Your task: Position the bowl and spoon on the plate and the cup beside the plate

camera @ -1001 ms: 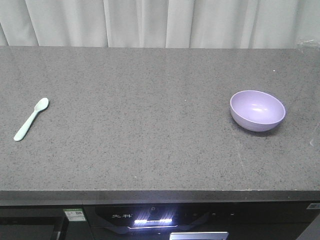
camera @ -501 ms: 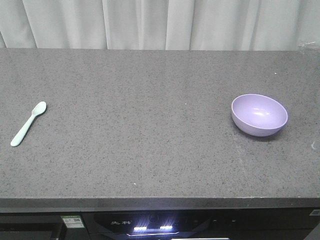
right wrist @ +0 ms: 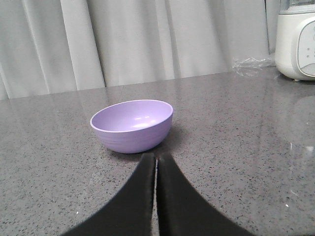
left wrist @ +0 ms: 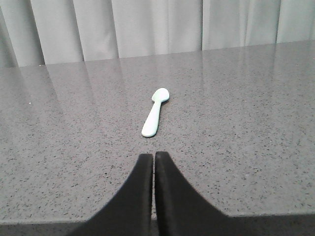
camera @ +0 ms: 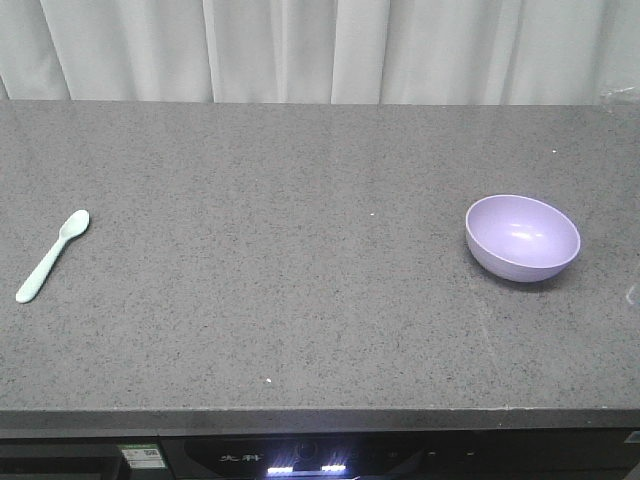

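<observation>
A lavender bowl [camera: 522, 237] stands upright on the right side of the grey counter, also in the right wrist view as the bowl [right wrist: 132, 125]. A mint-green spoon [camera: 51, 255] lies flat at the far left, and the spoon [left wrist: 155, 111] points away from me in the left wrist view. My left gripper [left wrist: 153, 156] is shut and empty, a short way in front of the spoon's handle end. My right gripper [right wrist: 156, 157] is shut and empty, well back from the bowl. Neither arm shows in the front view. The plate and the cup are out of view.
The speckled grey counter [camera: 300, 250] ends at a front edge with a dark appliance panel [camera: 300, 460] below. White curtains [camera: 320, 50] hang behind. A white appliance [right wrist: 297, 39] and crumpled clear plastic [right wrist: 251, 64] sit at the back right.
The front view has shifted: the bowl and spoon sit lower in frame, and the spoon also further left. Less of the appliance panel below the counter shows.
</observation>
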